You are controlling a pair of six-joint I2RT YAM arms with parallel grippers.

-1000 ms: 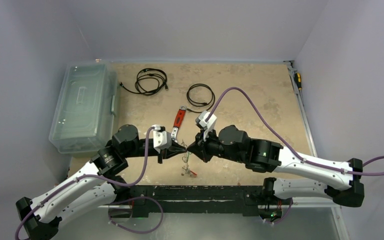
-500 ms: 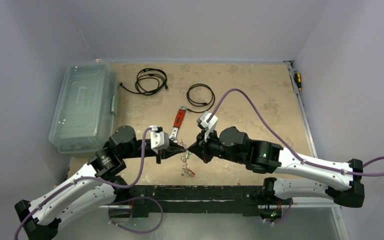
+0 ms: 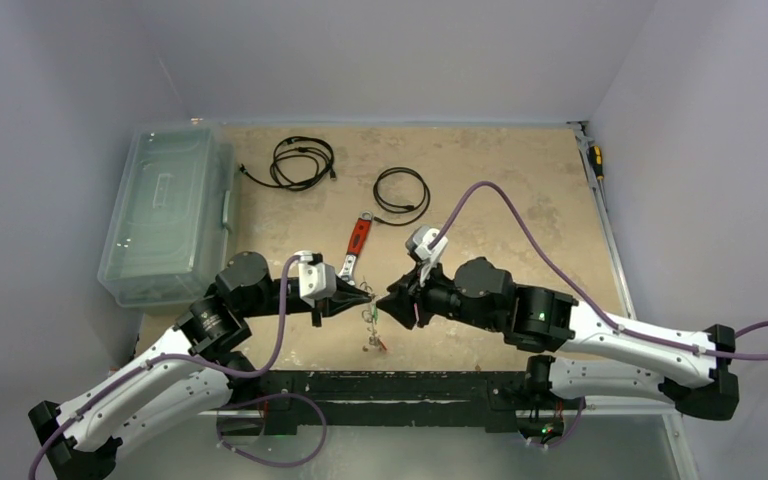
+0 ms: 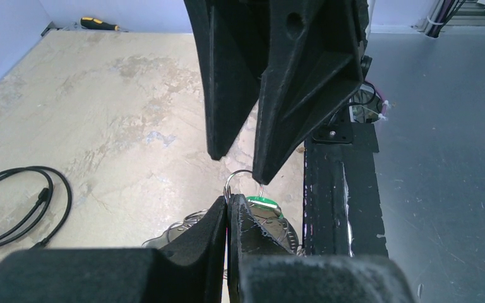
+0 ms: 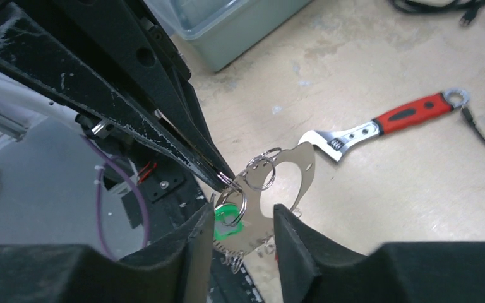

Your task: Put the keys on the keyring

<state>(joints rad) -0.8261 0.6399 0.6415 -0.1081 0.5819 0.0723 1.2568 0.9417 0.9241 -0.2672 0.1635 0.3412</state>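
Silvery wire keyring [image 5: 304, 163] hangs in mid-air above the table [image 3: 520, 200] near its front edge, green-headed key [image 5: 226, 218] against it, pinched by the closed left gripper [image 4: 228, 203]. Right gripper [image 5: 243, 213] straddles them, jaws apart, holding nothing. A nudge or mistimed close could twist the bundle loose and drop it. No readable writing anywhere.
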